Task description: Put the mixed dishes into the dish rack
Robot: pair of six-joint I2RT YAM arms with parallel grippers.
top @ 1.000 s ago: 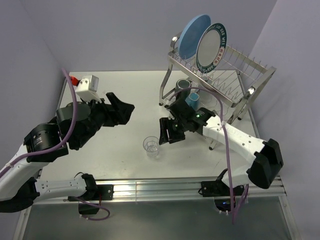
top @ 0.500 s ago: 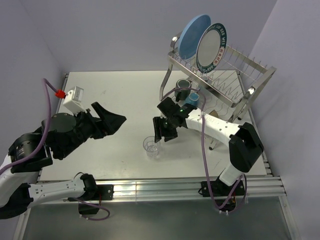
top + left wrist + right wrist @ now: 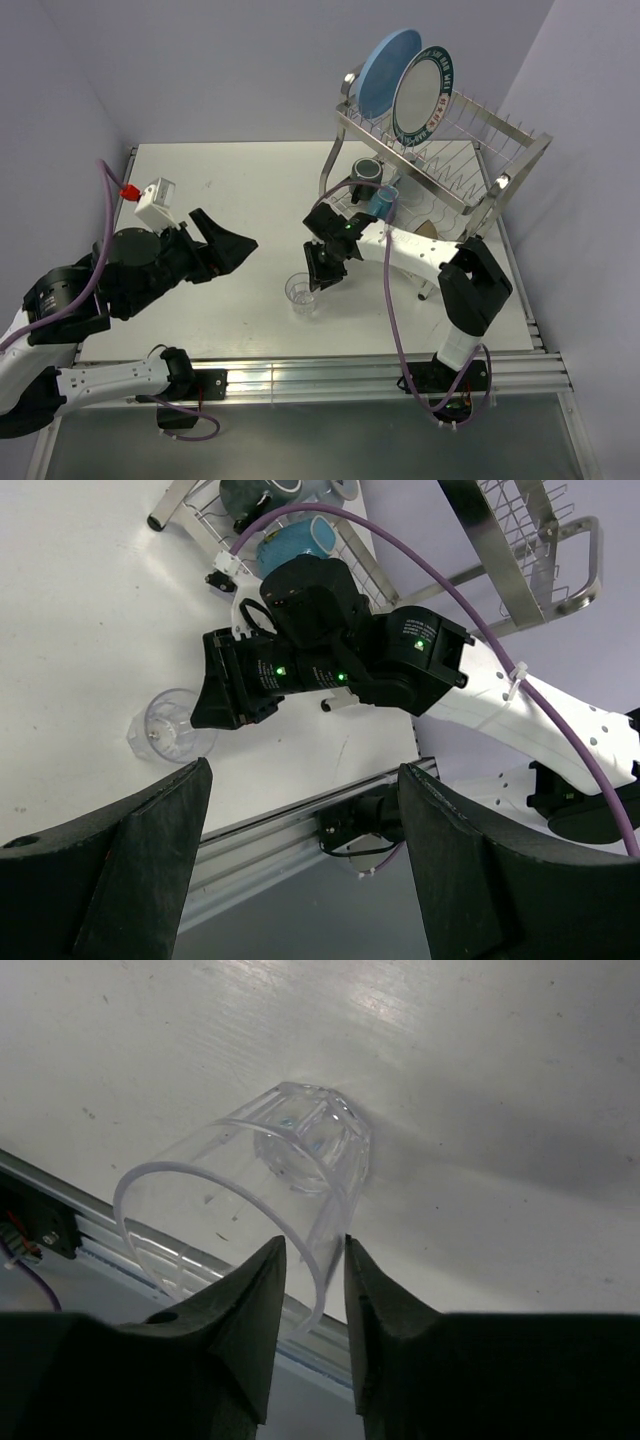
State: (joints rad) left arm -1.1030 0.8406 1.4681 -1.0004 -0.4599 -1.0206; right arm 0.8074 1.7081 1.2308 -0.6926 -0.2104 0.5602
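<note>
Clear glass (image 3: 302, 292): stands upright on the white worktop (image 3: 240, 180), in front of the dish rack (image 3: 470, 130) and to its left, apart from it.
Right hand (image 3: 315, 1260): tilted down over the glass's rim, its fingers (image 3: 250, 1340) narrowly apart, one inside the rim and one outside. They do not pinch the wall yet.
Left hand (image 3: 235, 245): wide open and empty, hovering left of the glass.
Rack load: light-blue plate (image 3: 385, 70) and white lettered plate (image 3: 425, 95) stand on the top tier. A dark mug (image 3: 367, 170) and a light-blue cup (image 3: 385, 195) sit below.
Step in hand: probably gripping the glass by its rim.
Doing it well: close gently and squarely on the wall, then lift straight up before swinging toward the rack.
Risk: smooth glass may slip or tip if pinched near the very edge.
</note>
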